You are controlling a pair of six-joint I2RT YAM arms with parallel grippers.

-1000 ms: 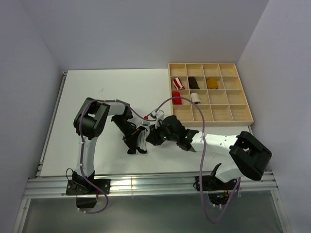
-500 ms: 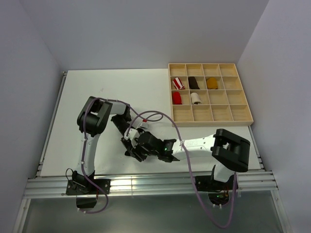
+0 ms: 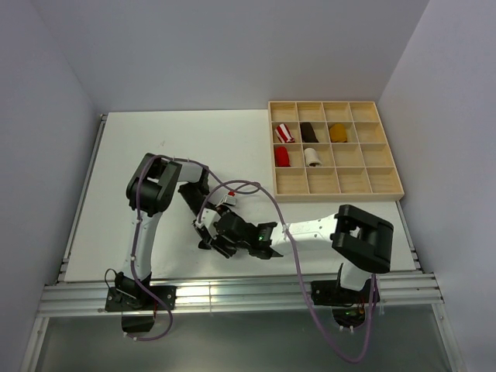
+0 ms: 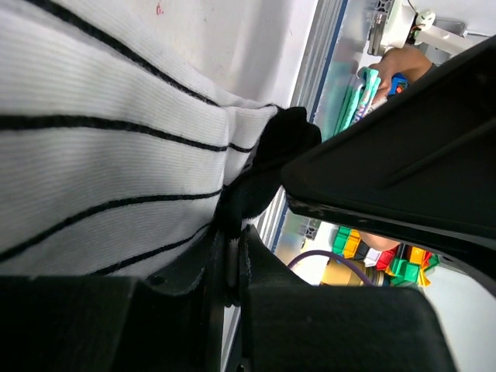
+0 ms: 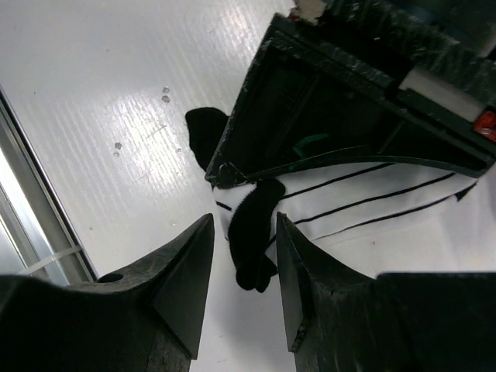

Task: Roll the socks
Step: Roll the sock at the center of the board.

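Right gripper nearer — at striped sock

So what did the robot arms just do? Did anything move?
The right gripper swung in to the left and now sits open beside the left gripper, lined up with the black toe of the striped sock. The left gripper stayed pinched on that sock. The tray and its bundles did not move.

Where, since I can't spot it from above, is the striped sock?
In the wrist views, the striped sock lies on the table near its front edge, pinched by the left gripper, its black toe between the open jaws of the right gripper.
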